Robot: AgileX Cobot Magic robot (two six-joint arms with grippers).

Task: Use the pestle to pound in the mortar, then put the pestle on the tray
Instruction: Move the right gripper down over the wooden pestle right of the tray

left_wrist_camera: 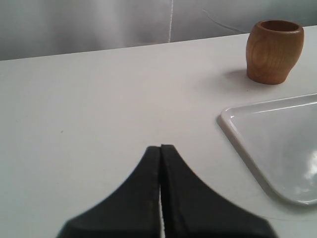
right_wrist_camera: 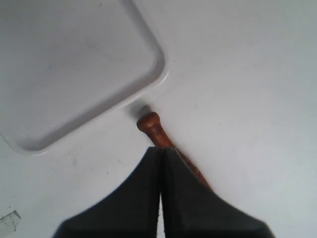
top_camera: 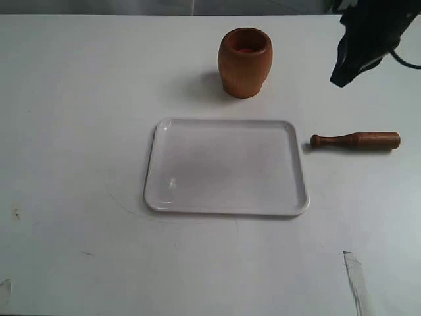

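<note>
Right pincer (right_wrist_camera: 161,148): two black, smooth, wedge-shaped fingers pressed together along a thin seam, pinching nothing. It hangs above the matte white table (top_camera: 79,99).

Pestle (right_wrist_camera: 153,128): slim club of dark reddish-brown wood, lying flat on the table directly below the right pincer. Its small rounded knob projects just past the fingertips. The thicker shaft is hidden under the fingers in the right wrist view.

Tray (right_wrist_camera: 74,64): flat, glossy white rectangle with rounded corners and a low raised rim. It lies ahead of the right pincer, one corner near the pestle knob but apart from it.

Left pincer (left_wrist_camera: 160,147): same black fingers, pressed together, holding nothing, well above bare table.

Mortar (left_wrist_camera: 274,51): barrel-shaped cup of brown grained wood with bulging sides. It stands upright, well ahead of the left pincer and off to one side, beyond the tray.
</note>
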